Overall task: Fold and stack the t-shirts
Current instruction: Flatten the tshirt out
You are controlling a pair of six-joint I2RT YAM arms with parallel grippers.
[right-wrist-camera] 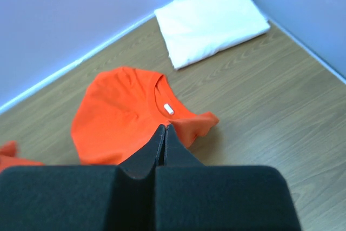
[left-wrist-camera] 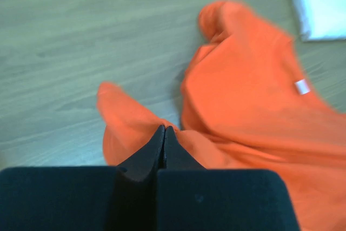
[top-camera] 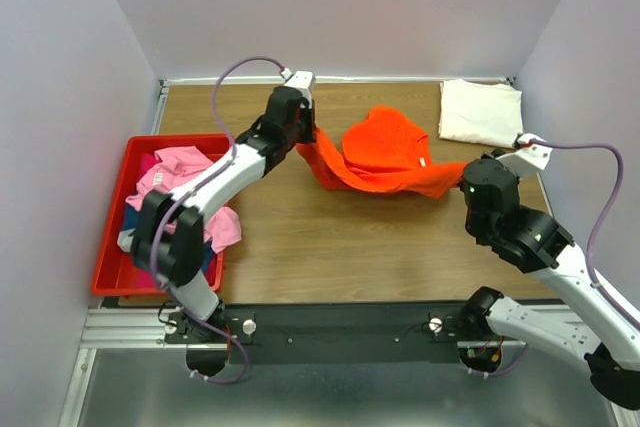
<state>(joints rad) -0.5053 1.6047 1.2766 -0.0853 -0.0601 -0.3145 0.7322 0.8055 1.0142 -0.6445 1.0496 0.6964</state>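
A bright orange t-shirt (top-camera: 385, 152) lies crumpled mid-table, stretched between both grippers. My left gripper (top-camera: 308, 135) is shut on its left corner, which hangs lifted off the wood; in the left wrist view the jaws (left-wrist-camera: 164, 129) meet with orange cloth (left-wrist-camera: 254, 90) bunched at their tips. At the shirt's right edge, the right gripper (top-camera: 466, 187) is shut on cloth beside the collar; its jaws (right-wrist-camera: 164, 128) pinch the orange fabric (right-wrist-camera: 119, 112) near a sleeve. A folded cream-white t-shirt (top-camera: 480, 112) rests in the back right corner. Pink (top-camera: 175, 172) and dark blue (top-camera: 212, 265) t-shirts sit in the bin.
The red plastic bin (top-camera: 110, 287) stands at the table's left edge, beside the left arm. Walls close the table on the left, back and right. The cream-white t-shirt (right-wrist-camera: 211, 20) lies against the back wall. Bare wood (top-camera: 330, 247) lies between the orange shirt and the arm bases.
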